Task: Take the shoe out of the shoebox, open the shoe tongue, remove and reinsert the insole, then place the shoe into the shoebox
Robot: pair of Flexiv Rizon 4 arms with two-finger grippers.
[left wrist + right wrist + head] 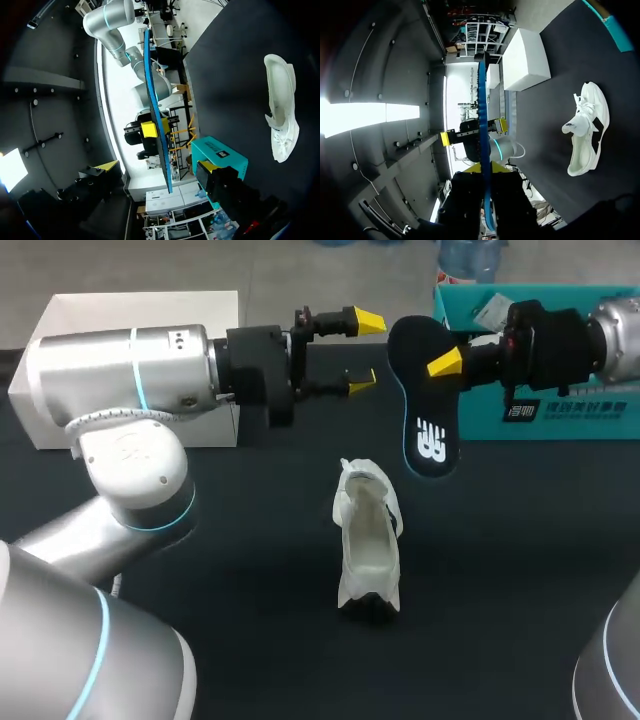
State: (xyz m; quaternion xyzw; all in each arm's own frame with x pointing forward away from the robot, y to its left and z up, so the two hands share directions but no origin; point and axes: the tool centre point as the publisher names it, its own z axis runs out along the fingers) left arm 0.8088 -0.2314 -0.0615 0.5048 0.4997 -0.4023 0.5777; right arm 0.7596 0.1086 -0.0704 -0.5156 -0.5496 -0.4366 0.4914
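- The right pincer [441, 362] is clamping one end of the insole [427, 415], holding it above the tabletop [240, 550].
- The left pincer [363, 352] is gaping wide, empty, at the insole's nine o'clock.
- The shoe [368, 540] is lying at the insole's six o'clock, outside the shoebox [600, 415].
- With nothing steadying it, the shoe may well slide away and the floppy insole buckle when it is put in.

Quick count: one white shoe [368, 545] on the tabletop [250, 590], just the single one. One black insole [425, 400], up beyond the shoe. Two boxes, both beyond the shoe as well: one white box [150, 312] off to its left, one teal shoebox [560, 410] to its right. Two yellow-tipped claws: left claw [362, 352], right claw [440, 358].
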